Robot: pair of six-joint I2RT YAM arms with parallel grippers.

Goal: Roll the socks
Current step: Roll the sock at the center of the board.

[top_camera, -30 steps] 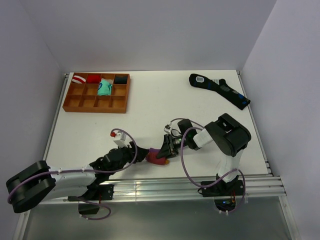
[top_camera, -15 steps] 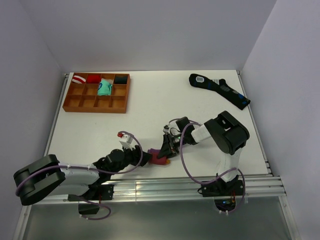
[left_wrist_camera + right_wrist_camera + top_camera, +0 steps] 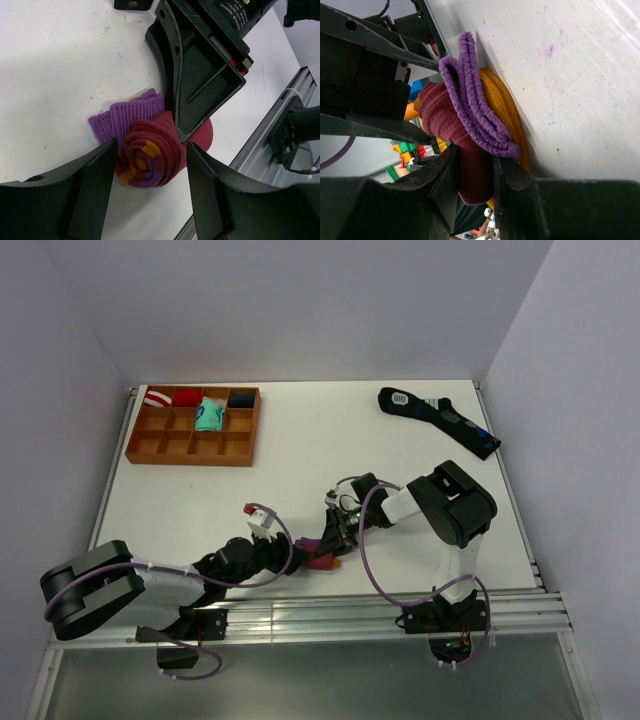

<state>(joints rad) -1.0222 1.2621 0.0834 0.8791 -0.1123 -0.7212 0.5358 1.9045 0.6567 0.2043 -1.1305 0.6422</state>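
1. Plain pale walls (image 3: pixel 300 310) close in 3 sides, far beyond both pairs of jaws.
2. The white tabletop (image 3: pixel 300 460) lies under the jaws, speckled with small coloured marks. A metal rail (image 3: pixel 330 612) runs along its near edge.
3. The left arm (image 3: pixel 150 585) lies low and nearly flat, pointing right. The left jaws straddle the socks (image 3: pixel 150 160), with 1 finger against each side of the roll. Whether they squeeze it, I cannot tell.
4. The right arm (image 3: pixel 450 510) is folded sharply at the elbow and points left. The right jaws are clenched on the maroon fabric, facing the left jaws.
5. A wooden tray (image 3: pixel 193 462) sits well beyond the left jaws, with rolled bundles (image 3: pixel 208 415) in its far row.
6. A black sock (image 3: pixel 440 420) lies well beyond the right jaws. Its white label is too small to read.
7. The socks, a maroon coil with orange and a purple cuff, rest on the tabletop between both pairs of jaws.
8. White print on the right arm's black housing (image 3: pixel 225 20) is too cropped to read.
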